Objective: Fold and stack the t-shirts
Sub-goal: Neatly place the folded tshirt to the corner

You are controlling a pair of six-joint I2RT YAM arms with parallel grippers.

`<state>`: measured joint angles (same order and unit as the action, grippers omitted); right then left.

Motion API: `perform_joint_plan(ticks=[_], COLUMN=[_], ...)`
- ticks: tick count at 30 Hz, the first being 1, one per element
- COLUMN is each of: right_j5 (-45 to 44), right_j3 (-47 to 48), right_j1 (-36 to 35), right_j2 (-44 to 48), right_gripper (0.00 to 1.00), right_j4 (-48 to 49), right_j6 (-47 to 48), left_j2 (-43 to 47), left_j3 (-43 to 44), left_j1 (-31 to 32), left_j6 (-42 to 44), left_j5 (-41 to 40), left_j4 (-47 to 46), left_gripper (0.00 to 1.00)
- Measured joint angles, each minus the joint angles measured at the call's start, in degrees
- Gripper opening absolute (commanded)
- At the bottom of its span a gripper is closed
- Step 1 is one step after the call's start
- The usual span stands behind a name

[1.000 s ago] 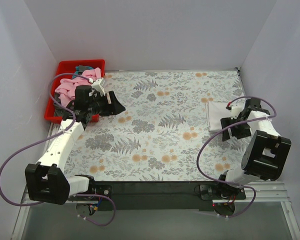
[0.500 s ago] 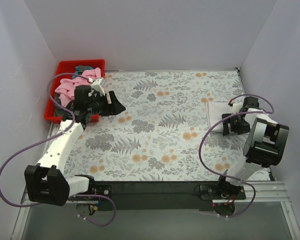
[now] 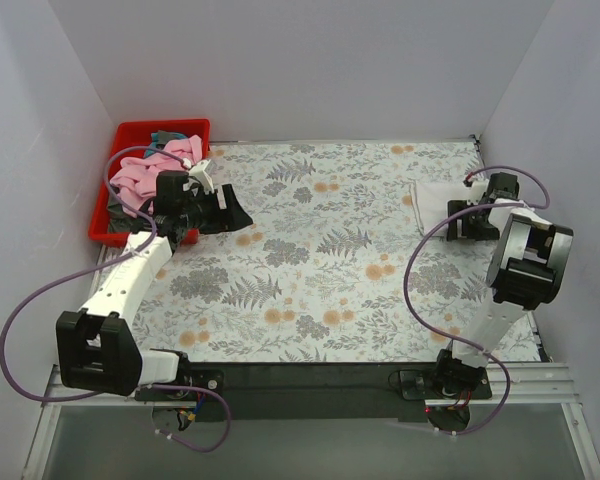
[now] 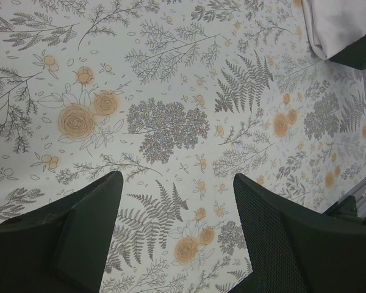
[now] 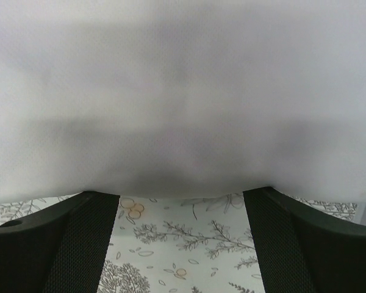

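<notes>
A folded white t-shirt (image 3: 432, 196) lies on the floral cloth at the far right. It fills the upper part of the right wrist view (image 5: 183, 91) and shows in the corner of the left wrist view (image 4: 332, 27). My right gripper (image 3: 456, 220) is open at the shirt's near edge, with its fingers (image 5: 79, 244) spread wide on either side (image 5: 180, 196). A pink t-shirt (image 3: 140, 176) and a teal one (image 3: 166, 137) are heaped in the red bin (image 3: 135, 131) at the far left. My left gripper (image 3: 233, 207) is open and empty beside the bin, over bare cloth (image 4: 178, 180).
The floral tablecloth (image 3: 320, 260) covers the table. White walls close in the left, back and right sides. The right arm's purple cable (image 3: 415, 265) loops over the cloth's right part. The right gripper's dark body shows in the left wrist view (image 4: 361, 49).
My right gripper has moved toward the far side of the table, and the white t-shirt now lies further back with it. The left arm has barely moved.
</notes>
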<state>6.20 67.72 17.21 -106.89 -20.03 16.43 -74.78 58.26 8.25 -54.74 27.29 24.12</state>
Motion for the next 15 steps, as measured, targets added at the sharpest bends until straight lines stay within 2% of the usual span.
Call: perform_joint_plan(ticks=[15], right_j5=[0.15], right_j3=[13.84], right_j1=[-3.06], right_j2=[-10.64], right_gripper=[0.86], right_j4=[2.03], right_j6=[-3.37], left_j2=[-2.56], left_j3=[1.16], left_j1=[-0.24], left_j6=[0.83], left_j5=[-0.63], left_j4=[0.09], left_gripper=[0.73])
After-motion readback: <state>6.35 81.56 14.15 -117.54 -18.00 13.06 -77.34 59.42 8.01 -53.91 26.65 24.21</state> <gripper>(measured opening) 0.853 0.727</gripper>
